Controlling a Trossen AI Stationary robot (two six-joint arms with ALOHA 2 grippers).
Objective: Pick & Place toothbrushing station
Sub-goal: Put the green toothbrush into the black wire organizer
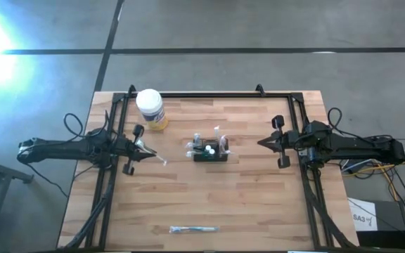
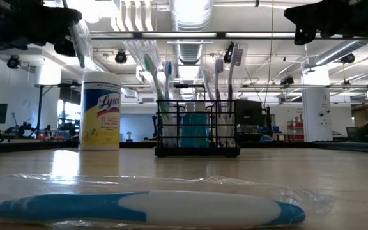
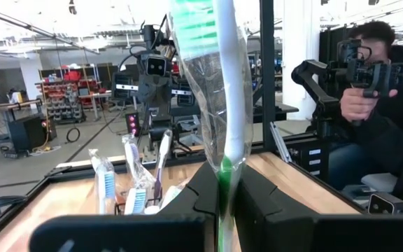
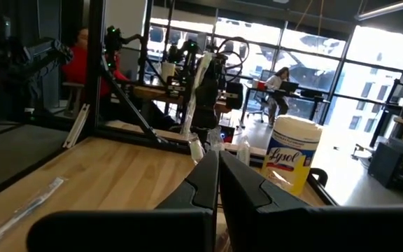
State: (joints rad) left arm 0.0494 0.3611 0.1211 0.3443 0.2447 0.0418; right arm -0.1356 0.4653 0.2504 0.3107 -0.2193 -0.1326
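The toothbrushing station (image 1: pixel 209 150), a black wire caddy (image 2: pixel 197 131) with several toothbrushes standing in it, rests on the wooden table's middle. My left gripper (image 1: pixel 143 147) hovers left of it, shut on a wrapped green-and-white toothbrush (image 3: pixel 222 91). My right gripper (image 1: pixel 264 143) hovers right of the caddy, shut and holding nothing (image 4: pixel 217 157). A second wrapped toothbrush, blue and white (image 1: pixel 194 229), lies flat near the table's near edge (image 2: pixel 152 207). My left gripper pinches the wrapped toothbrush's handle (image 3: pixel 224 171) between its two fingers (image 3: pixel 201 192). The fingers lie about level and point toward the table's right. The brush is lifted clear of the table, its free end (image 1: pixel 164 162) reaching toward the caddy.
A white-lidded Lysol jar with a yellow label (image 1: pixel 151 109) stands at the far left of the table (image 2: pixel 100 112). A black frame (image 1: pixel 209 95) runs along the table's far, left and right sides. A person with a hand on a black leader arm's handle sits at the table's near side.
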